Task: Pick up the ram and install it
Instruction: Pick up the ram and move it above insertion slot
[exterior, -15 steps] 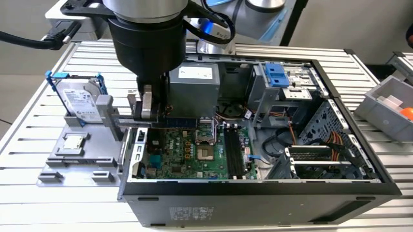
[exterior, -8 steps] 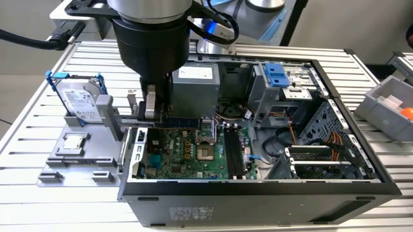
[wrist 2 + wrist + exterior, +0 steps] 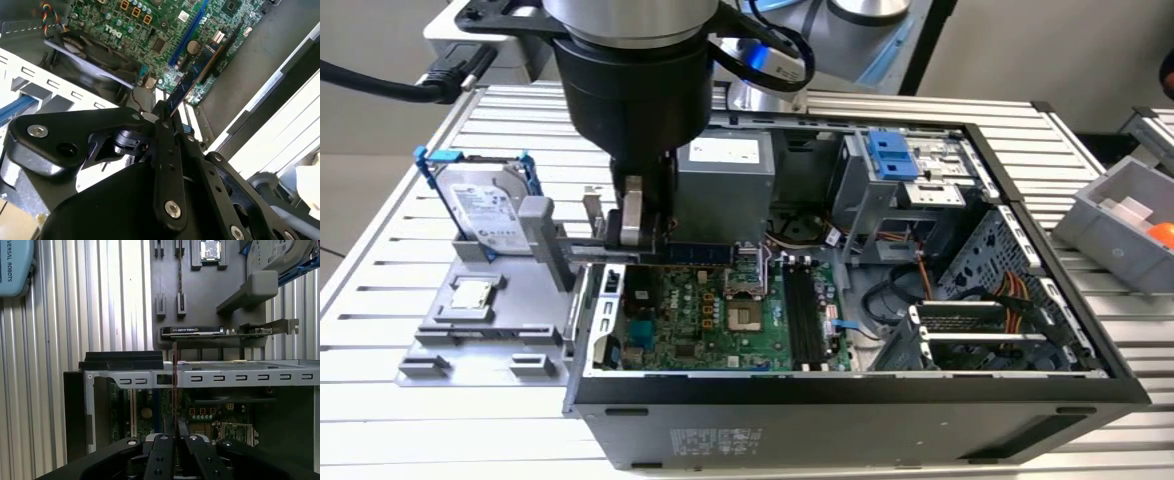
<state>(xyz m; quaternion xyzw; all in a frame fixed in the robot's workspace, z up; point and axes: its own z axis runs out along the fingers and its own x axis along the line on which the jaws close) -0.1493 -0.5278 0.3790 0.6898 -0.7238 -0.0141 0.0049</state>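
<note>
Above the computer case (image 3: pixel 854 400), ram (image 3: pixel 197 70) between jaws.

Deep blue with dark chips on the ram (image 3: pixel 194 72). Matte black on the gripper (image 3: pixel 164 115), silver at its screws. Green, flecked with yellow and orange parts, across the motherboard (image 3: pixel 707 320). Silver inside a bright blue frame for the hard drive (image 3: pixel 487 205). Pale ribbed stripes over the table (image 3: pixel 387 300); flat grey on the fixture plate (image 3: pixel 520 300); black around the computer case (image 3: pixel 854 420).
</note>
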